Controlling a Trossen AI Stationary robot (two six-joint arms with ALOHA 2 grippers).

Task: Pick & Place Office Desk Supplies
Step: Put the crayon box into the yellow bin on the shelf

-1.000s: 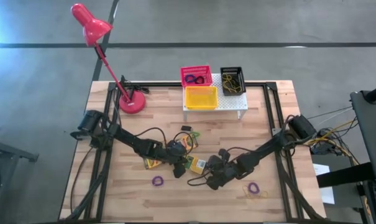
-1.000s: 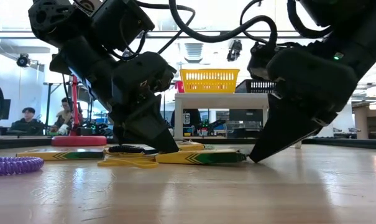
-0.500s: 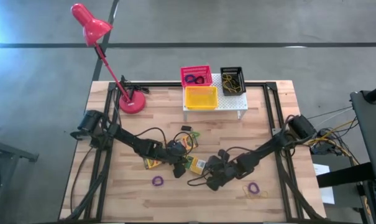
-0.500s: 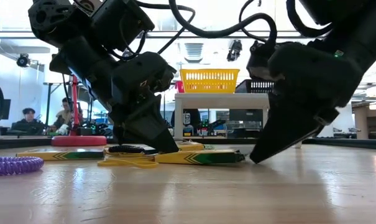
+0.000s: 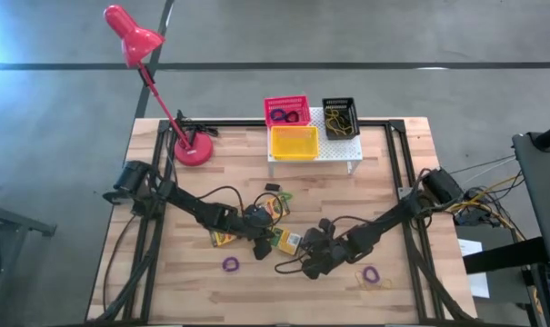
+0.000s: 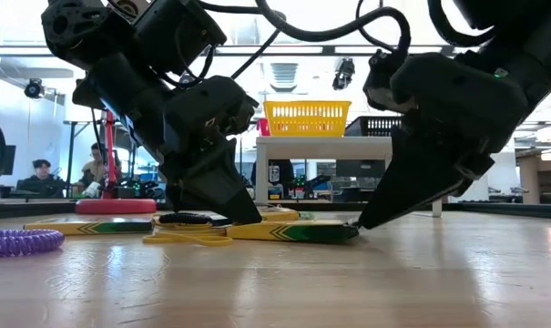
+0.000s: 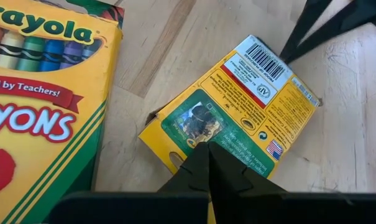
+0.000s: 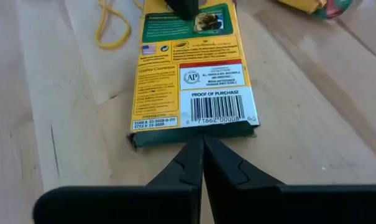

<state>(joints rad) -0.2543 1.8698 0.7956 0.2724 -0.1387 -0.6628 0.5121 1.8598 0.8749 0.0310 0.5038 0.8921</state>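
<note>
Behind my workspace the red desk lamp (image 5: 156, 84) stands at the far left corner of the wooden table (image 5: 202, 291), head leaning out past the edge. The white perforated shelf (image 5: 347, 152) sits along the far edge. Beyond, a seated person (image 6: 41, 173) shows in the room.

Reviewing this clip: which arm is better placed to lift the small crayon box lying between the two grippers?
Probably right: the right gripper, shut, meets the crayon box at its end edge, while the left gripper, shut, presses on its face.
</note>
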